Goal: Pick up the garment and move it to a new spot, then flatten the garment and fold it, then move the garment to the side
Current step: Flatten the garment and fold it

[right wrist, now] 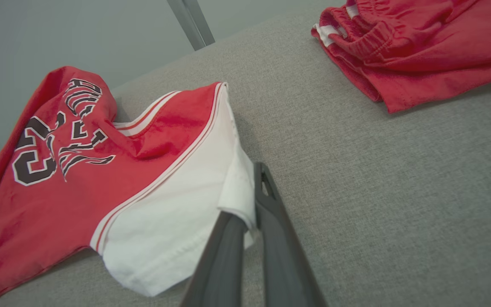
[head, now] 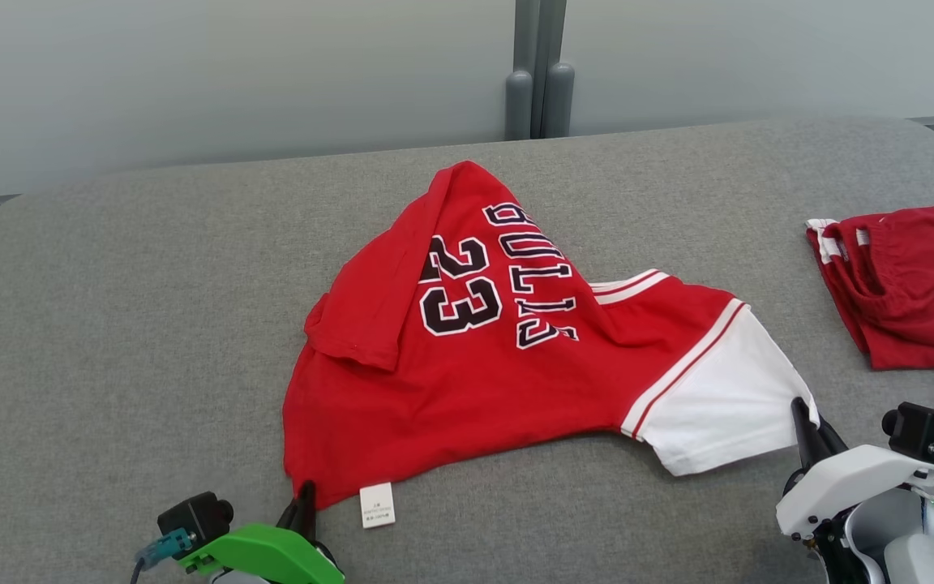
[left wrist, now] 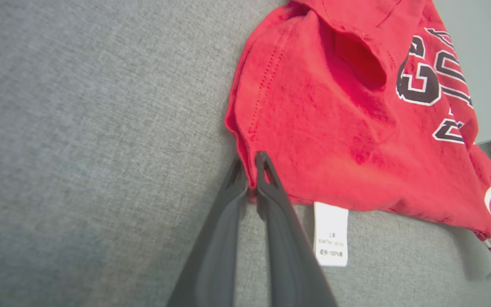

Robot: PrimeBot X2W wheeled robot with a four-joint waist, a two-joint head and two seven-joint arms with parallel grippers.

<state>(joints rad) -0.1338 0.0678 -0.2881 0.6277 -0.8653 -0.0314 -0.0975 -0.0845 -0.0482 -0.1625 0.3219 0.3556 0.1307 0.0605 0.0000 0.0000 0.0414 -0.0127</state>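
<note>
— Two-handed lift off the grey worktop [head: 126, 341] next?
— Probably. Raise the crumpled shirt [head: 467, 389] from mid-worktop evenly, with left claw [left wrist: 249, 161] clamped on its red hem corner, right claw [right wrist: 245, 196] clamped on the white sleeve; mind the label [head: 376, 504].

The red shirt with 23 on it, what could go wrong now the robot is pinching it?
1. The left gripper pinches the shirt only by its hem corner, so it might slip out when lifted.
2. The right gripper holds just the edge of the white sleeve; pulling could leave the folded-over part crumpled.
3. Another red garment lies nearby on the right; a wide swing might drag it.
</note>
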